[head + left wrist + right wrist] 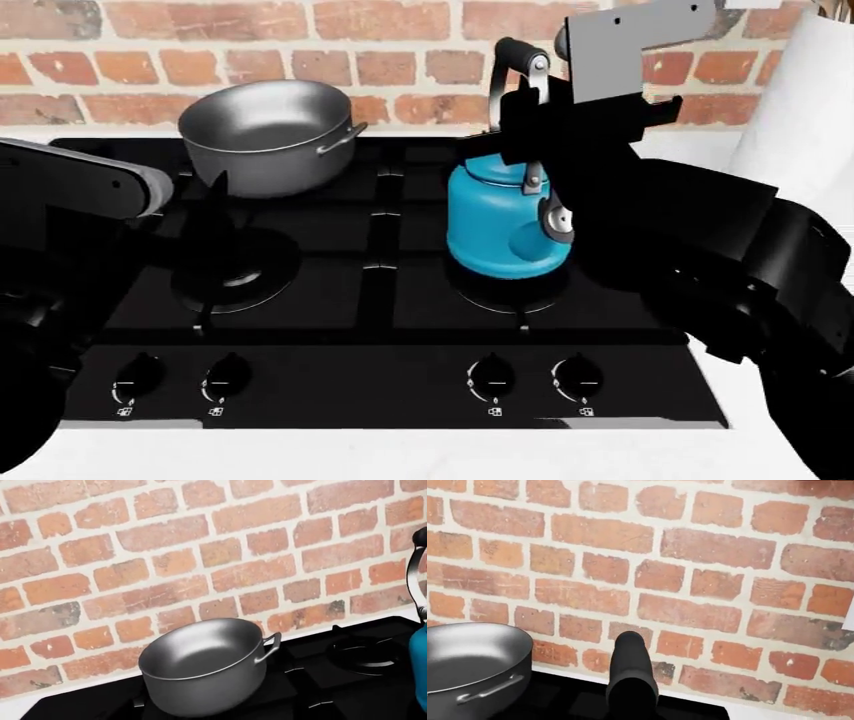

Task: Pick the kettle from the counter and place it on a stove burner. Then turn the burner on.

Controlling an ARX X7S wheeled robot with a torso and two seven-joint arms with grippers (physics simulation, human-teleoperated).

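While kettle (pixel 505 232) sits on front-right stove burner (pixel 514 285):
right end effector (pixel 541 90): at handle, grip unclear
left end effector: over front-left burner
pot (pixel 270 135): back-left burner

One kettle (pixel 502 228), one grey pot (pixel 266 135), four control knobs (pixel 491 381), two robot arms (pixel 694 225)

The kettle (pixel 503 225) sits on the front right stove burner (pixel 514 285), right end effector (pixel 554 85) at its handle.
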